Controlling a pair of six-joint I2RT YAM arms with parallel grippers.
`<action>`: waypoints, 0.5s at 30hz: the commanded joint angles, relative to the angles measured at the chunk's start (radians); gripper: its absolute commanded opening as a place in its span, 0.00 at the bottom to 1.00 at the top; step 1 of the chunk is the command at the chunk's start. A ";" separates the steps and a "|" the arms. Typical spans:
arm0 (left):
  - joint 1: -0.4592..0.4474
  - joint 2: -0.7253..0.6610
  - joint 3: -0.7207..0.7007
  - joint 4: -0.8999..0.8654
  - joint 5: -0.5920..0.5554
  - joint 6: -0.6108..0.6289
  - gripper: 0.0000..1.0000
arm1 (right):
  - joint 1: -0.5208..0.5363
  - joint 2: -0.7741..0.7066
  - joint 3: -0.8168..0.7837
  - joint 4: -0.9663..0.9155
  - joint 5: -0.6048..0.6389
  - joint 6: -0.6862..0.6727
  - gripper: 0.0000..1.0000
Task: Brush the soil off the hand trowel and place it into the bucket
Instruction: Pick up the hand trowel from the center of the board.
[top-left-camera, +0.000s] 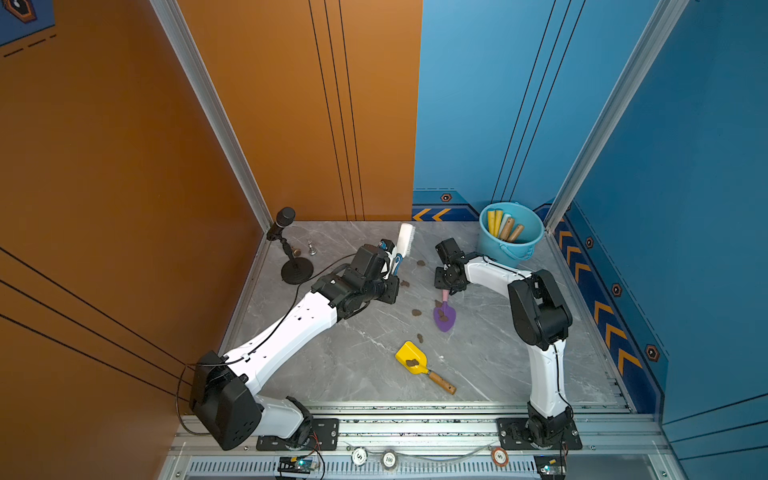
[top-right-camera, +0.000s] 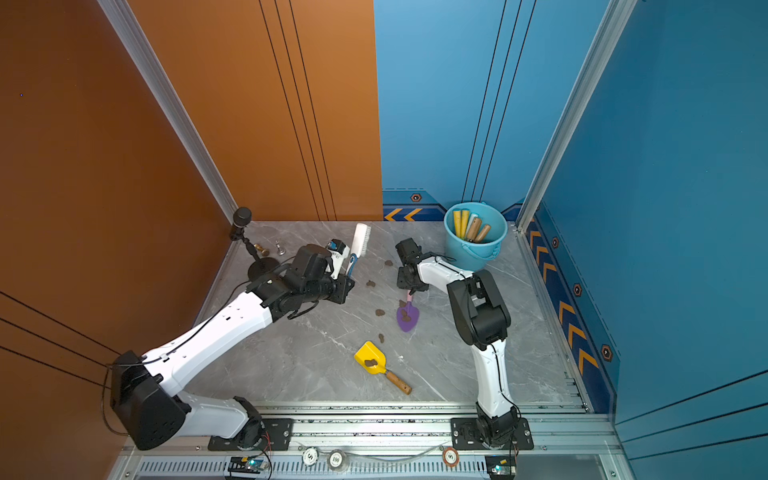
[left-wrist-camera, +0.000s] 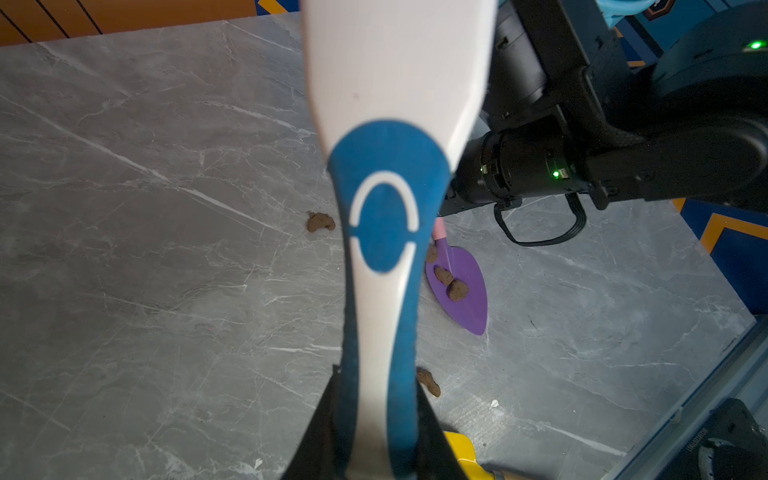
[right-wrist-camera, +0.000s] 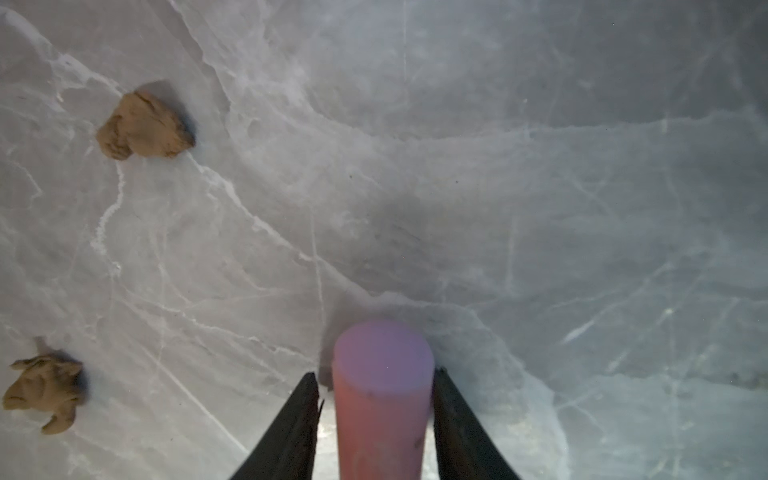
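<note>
A purple hand trowel (top-left-camera: 446, 322) with a pink handle (right-wrist-camera: 382, 399) lies flat on the marble table, soil (left-wrist-camera: 457, 289) lumps on its blade. My right gripper (top-left-camera: 445, 291) reaches down over that handle, and in the right wrist view (right-wrist-camera: 375, 372) its jaws sit against the handle's two sides. My left gripper (top-left-camera: 392, 266) is shut on the blue-and-white handle of a brush (left-wrist-camera: 395, 83), bristle head (top-left-camera: 406, 237) raised toward the back wall. The light-blue bucket (top-left-camera: 496, 251) stands at the back right, behind the right arm.
A yellow trowel (top-left-camera: 409, 353) with a wooden handle and a soil lump lies near the front. Loose soil lumps (top-left-camera: 420, 262) dot the table between the arms. Tool handles (top-left-camera: 505, 226) stand in the bucket. A microphone stand (top-left-camera: 296, 270) and small chess pieces (top-left-camera: 311, 248) occupy the back left.
</note>
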 joint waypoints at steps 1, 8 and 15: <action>-0.011 -0.003 0.017 -0.021 -0.021 0.003 0.00 | 0.005 0.008 0.022 -0.040 0.033 0.011 0.37; -0.015 -0.016 0.014 -0.092 -0.039 0.040 0.00 | 0.015 -0.034 0.029 -0.030 0.058 -0.008 0.24; -0.064 0.009 0.011 -0.212 -0.102 0.116 0.00 | 0.050 -0.158 0.036 0.013 0.177 -0.049 0.18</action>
